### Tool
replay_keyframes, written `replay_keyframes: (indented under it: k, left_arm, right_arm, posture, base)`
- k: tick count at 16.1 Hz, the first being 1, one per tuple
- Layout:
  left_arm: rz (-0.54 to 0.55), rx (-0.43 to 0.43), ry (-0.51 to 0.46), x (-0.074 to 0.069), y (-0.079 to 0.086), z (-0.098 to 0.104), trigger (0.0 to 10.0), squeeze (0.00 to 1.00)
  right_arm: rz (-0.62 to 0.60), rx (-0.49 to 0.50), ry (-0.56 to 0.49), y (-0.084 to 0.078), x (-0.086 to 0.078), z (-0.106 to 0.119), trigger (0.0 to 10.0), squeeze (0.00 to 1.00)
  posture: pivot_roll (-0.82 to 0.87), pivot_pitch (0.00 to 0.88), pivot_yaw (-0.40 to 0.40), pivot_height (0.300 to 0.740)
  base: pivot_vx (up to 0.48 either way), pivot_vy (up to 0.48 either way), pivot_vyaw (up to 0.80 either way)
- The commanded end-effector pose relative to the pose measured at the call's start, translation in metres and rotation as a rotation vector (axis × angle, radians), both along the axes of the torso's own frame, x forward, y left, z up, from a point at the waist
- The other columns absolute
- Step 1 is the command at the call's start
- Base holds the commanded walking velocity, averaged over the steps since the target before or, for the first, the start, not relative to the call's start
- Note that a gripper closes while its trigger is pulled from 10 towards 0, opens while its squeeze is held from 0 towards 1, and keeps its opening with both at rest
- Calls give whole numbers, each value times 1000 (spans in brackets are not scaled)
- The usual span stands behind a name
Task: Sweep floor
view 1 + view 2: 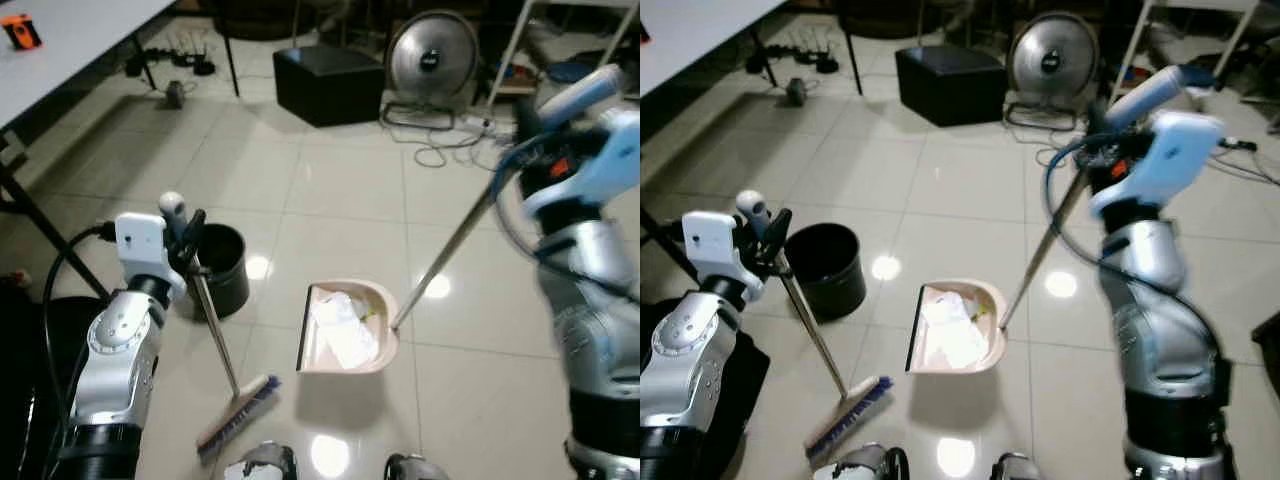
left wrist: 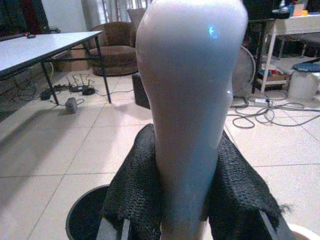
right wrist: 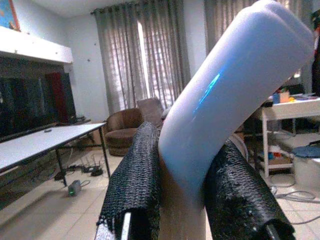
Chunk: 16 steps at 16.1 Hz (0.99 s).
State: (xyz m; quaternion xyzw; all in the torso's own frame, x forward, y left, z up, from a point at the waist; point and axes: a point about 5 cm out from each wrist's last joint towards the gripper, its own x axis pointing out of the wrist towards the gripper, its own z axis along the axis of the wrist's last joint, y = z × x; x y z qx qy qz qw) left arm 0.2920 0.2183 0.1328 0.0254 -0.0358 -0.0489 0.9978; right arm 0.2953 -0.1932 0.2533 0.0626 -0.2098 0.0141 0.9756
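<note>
We stand on a glossy floor of pale square tiles (image 1: 340, 180). On it rest a round black plastic bin (image 1: 222, 268) and the blue-bristled head of a broom (image 1: 238, 413); a beige dustpan holding crumpled white paper is held above it. Farther off sit a black box-shaped stool (image 1: 328, 84), a round grey floor fan (image 1: 432, 62) and loose dark cables (image 1: 440, 150).

A home living room: grey curtains (image 3: 145, 55), a brown armchair (image 3: 131, 127), a television (image 3: 30, 107), a floor fan (image 1: 432, 55) and a tiled floor (image 1: 330, 180).
</note>
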Motion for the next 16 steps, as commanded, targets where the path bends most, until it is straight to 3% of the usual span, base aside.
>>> replay_keyframes:
  k: [1,7,16]
  left_arm:
    - [-14,12,-59,-4,-6,12,10000,0]
    - [-21,6,-58,-11,-16,15,10000,0]
    - [-63,24,-33,-10,-28,16,10000,0]
  right_arm:
    - [25,11,-46,-1,-3,18,10000,0]
    - [37,25,-41,-1,-1,29,10000,0]
    - [7,56,-44,-11,1,39,10000,0]
  posture:
    - [19,0,48,740]
    - [19,0,46,740]
    - [22,0,60,740]
  base:
    - [0,0,0]
    - [344,0,766]
    - [363,0,0]
